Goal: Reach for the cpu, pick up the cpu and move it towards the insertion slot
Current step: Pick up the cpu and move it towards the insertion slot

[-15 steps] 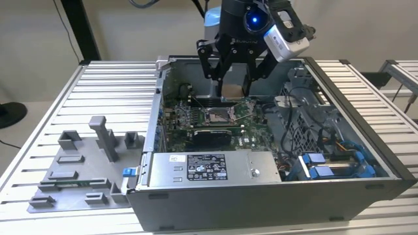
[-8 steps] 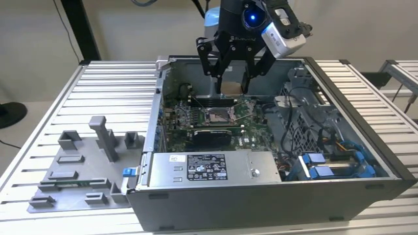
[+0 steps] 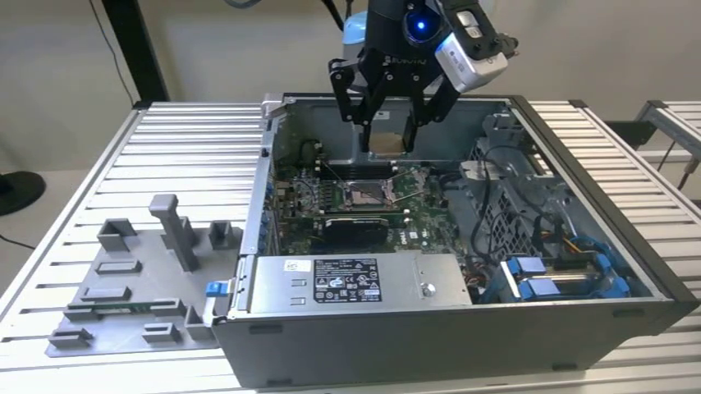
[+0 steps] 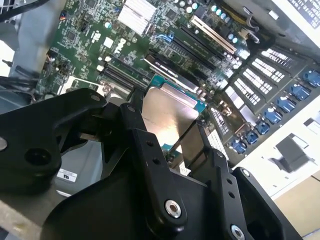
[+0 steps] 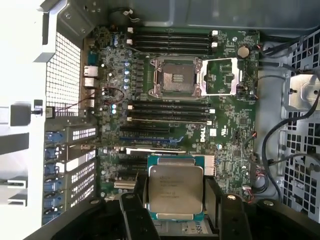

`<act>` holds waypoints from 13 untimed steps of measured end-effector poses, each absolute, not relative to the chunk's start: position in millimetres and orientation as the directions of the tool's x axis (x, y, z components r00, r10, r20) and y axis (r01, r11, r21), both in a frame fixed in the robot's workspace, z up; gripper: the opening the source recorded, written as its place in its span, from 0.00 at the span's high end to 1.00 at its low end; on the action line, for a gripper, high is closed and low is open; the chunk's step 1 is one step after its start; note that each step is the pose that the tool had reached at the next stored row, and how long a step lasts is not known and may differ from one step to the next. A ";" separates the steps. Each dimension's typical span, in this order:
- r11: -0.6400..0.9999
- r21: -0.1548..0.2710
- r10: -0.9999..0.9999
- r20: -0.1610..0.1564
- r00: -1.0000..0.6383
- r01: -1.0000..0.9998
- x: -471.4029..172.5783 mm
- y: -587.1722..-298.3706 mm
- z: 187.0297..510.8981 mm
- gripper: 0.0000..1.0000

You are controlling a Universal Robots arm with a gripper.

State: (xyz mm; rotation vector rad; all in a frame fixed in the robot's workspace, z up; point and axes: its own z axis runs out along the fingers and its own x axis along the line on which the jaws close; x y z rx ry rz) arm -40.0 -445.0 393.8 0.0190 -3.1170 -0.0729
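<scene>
We are pinching the cpu [image 5: 174, 192] in our hand [image 5: 175, 212], holding it above the motherboard [image 5: 230, 125]; the insertion slot [image 5: 176, 76] is lying open ahead of the hand.

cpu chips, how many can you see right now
1. The cpu is gripped by the gripper above the motherboard, short of the open, empty insertion slot. Others may be hidden.

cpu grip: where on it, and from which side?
By two opposite thin edges, from above, as the gripper holds the cpu now: fingers flank its sides and the flat silvery top stays bare. It is a thin square, so the faces offer no purchase.
</scene>
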 end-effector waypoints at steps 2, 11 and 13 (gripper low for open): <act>0.999 0.047 -0.013 0.023 -1.000 -0.012 -40.0 -443.0 393.8 1.00; 0.999 0.047 -0.013 0.023 -1.000 -0.012 -39.9 -433.1 393.3 1.00; 0.999 0.047 -0.013 0.023 -1.000 -0.012 -39.9 -430.9 393.2 1.00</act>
